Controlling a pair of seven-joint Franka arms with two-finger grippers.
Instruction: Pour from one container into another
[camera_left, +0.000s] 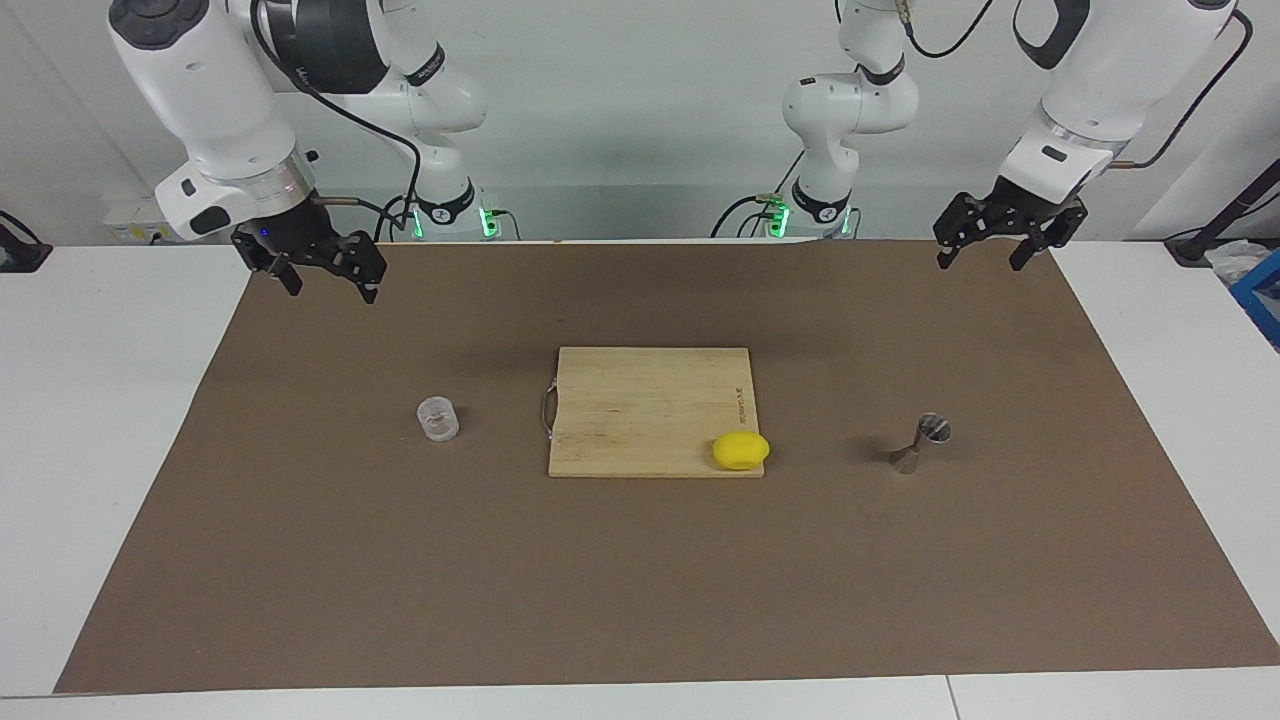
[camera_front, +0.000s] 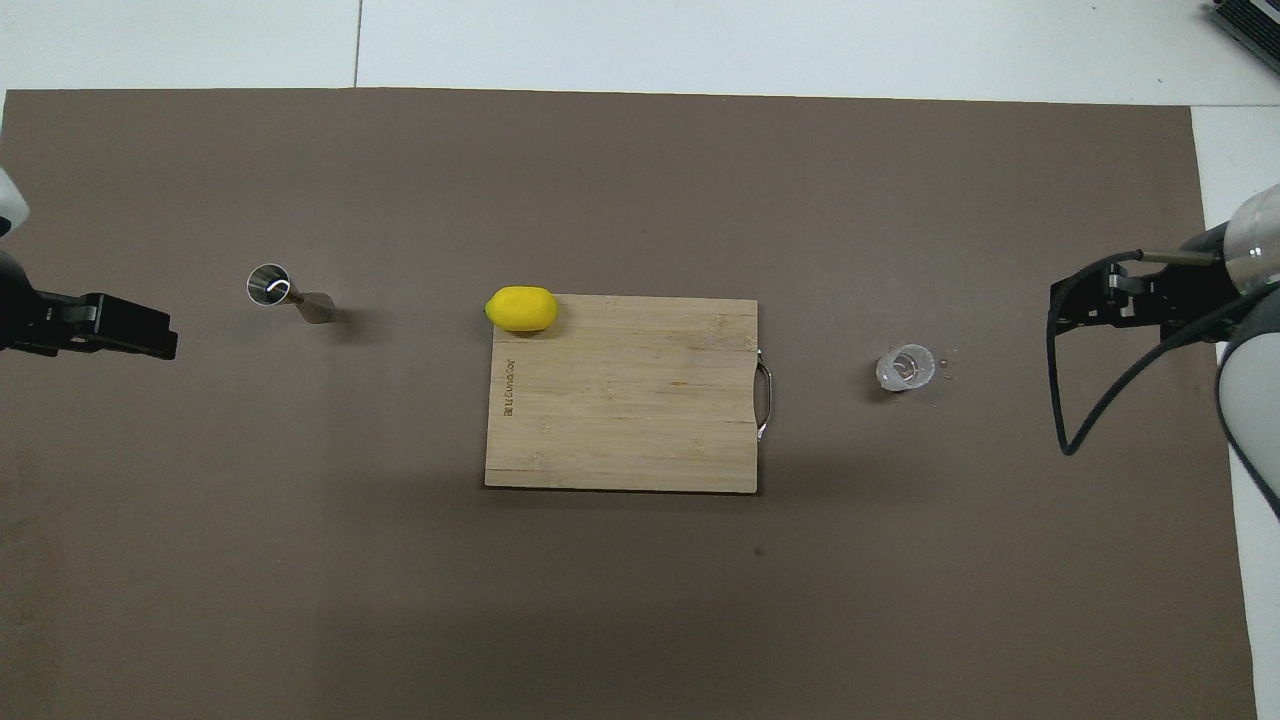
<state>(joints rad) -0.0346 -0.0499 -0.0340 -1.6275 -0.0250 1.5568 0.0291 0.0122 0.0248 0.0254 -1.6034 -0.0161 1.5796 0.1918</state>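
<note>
On the bench, cup (camera_left: 437, 418) and jigger (camera_left: 923, 442) stand untouched, well apart; left hand (camera_left: 993, 245) and right hand (camera_left: 322, 268) hang open, nothing poured.

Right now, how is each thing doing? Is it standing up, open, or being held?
Cup: upright on the mat, not held.
Jigger: upright on the mat, not held.
Lemon: lying on a corner of the board.
Left gripper: open, empty, waiting above the mat's edge.
Right gripper: open, empty, waiting too.
</note>
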